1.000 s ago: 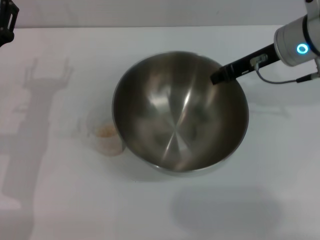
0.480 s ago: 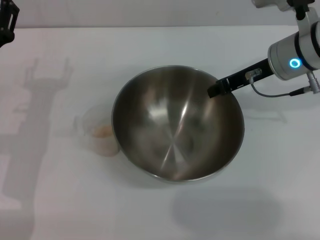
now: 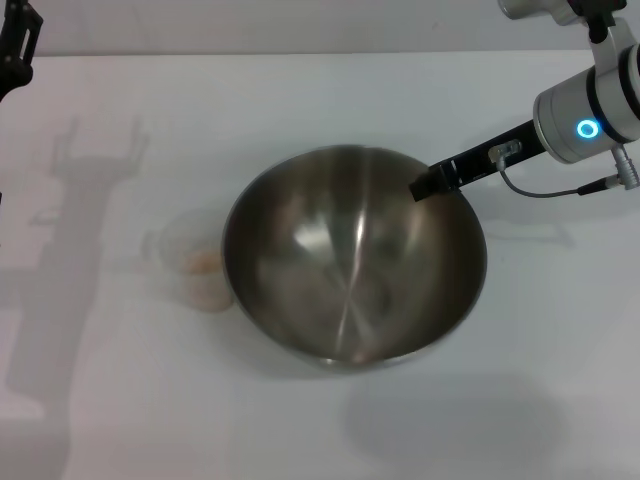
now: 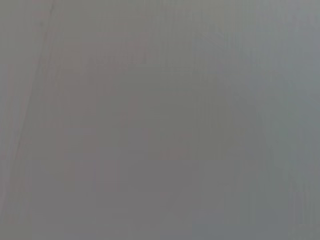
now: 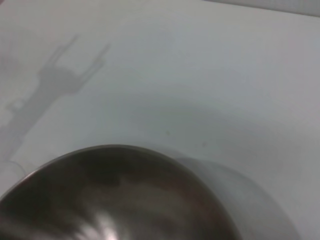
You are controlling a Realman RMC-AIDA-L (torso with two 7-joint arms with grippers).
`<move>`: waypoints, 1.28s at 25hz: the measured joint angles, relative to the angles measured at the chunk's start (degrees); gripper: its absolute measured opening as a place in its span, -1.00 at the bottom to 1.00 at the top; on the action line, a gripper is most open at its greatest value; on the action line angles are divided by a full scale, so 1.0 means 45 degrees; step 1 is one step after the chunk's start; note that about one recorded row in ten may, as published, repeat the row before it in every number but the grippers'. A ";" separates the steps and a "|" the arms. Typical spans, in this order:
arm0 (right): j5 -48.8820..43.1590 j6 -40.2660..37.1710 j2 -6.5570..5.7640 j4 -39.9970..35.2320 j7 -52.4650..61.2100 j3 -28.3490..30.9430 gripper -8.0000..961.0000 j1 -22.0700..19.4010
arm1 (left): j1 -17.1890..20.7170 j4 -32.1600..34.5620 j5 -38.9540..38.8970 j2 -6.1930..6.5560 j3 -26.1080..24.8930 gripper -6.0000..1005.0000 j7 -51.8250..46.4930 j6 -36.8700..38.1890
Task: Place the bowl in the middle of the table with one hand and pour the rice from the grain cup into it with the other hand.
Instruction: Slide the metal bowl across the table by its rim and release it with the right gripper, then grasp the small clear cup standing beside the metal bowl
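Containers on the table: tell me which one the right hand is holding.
The bowl: the right hand grips its far right rim. The grain cup, beside the bowl's left, stands untouched; the left hand is far away.

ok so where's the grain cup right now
In the head view the grain cup stands on the table on the robot's left, right beside the bowl, whose rim overlaps it.

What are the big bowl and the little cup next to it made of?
The bowl looks like stainless steel: a brushed, shiny inside with streaky reflections. The grain cup seems to be translucent plastic: the white table and pale rice show faintly through its cloudy wall.
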 joint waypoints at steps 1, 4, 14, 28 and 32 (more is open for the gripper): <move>-0.0016 0.0006 0.0000 0.0000 0.0006 -0.0003 -0.77 0.0001 | 0.0000 -0.0010 0.0000 -0.0001 0.0011 0.62 0.0000 0.0015; -0.0040 0.0030 0.0000 -0.0048 0.0009 -0.0012 -0.60 -0.0011 | 0.0022 -0.0025 0.0002 -0.0005 0.0037 0.62 0.0000 0.0055; -0.0378 -0.0137 0.0001 -0.1278 -0.0076 -0.0013 -0.26 -0.0162 | 0.0212 -0.0167 0.0080 -0.0020 0.0046 0.62 0.0000 0.0087; -0.0328 -0.4261 0.0036 -0.2627 -0.0912 -0.2361 0.04 -0.0279 | 0.0877 -0.0363 0.0018 0.0018 0.0045 0.62 0.0000 0.0306; -0.0334 -0.7433 0.0068 -0.3026 -0.1477 -0.4170 0.11 -0.1123 | 0.1026 -0.0363 0.0071 0.0009 0.0116 0.62 0.0000 0.0376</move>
